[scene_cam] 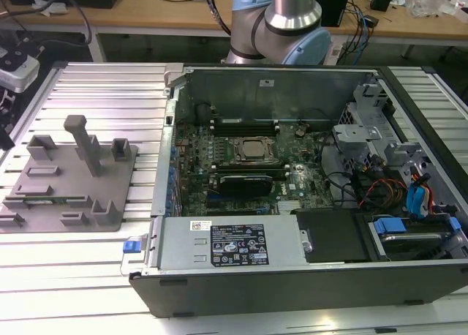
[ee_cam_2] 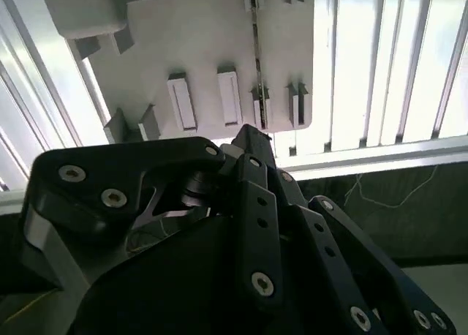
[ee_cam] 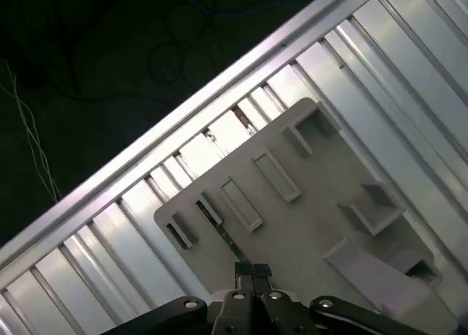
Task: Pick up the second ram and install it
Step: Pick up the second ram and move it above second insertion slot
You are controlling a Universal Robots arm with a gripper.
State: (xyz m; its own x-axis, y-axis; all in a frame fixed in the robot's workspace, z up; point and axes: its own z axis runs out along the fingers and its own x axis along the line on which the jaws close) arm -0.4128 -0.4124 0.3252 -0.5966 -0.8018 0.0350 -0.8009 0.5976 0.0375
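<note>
- One slatted aluminium worktop (scene_cam: 88,86) carries the tray and the computer case in the exterior view. A grey plastic tray (scene_cam: 117,178) with upright blocks lies toward the worktop's edge at the exterior view's left. An open computer case (scene_cam: 292,284) stands just beside the tray, toward the exterior view's right. The second ram (scene_cam: 58,199) shows as a thin green strip in the tray, close to the tray's near edge and well apart from the case. The arm (scene_cam: 292,13) rises at the worktop's far edge, behind the case.
- Seen from behind in the second wrist view, the gripper (ee_cam_2: 250,132) is a black linkage whose fingers are drawn together into a single tip with nothing between them. It hangs above the tray (ee_cam_2: 197,28), clear of it. The second ram (ee_cam_2: 256,64) stands on its edge between small blocks, a thin line running roughly in line with the tip.
- Both fingers meet pad to pad in the first wrist view, so the gripper (ee_cam: 252,269) grips nothing. The second ram (ee_cam: 219,229) sits on edge in the tray (ee_cam: 314,211), near the tray's edge, and its nearer end lies just beyond the fingertips.
</note>
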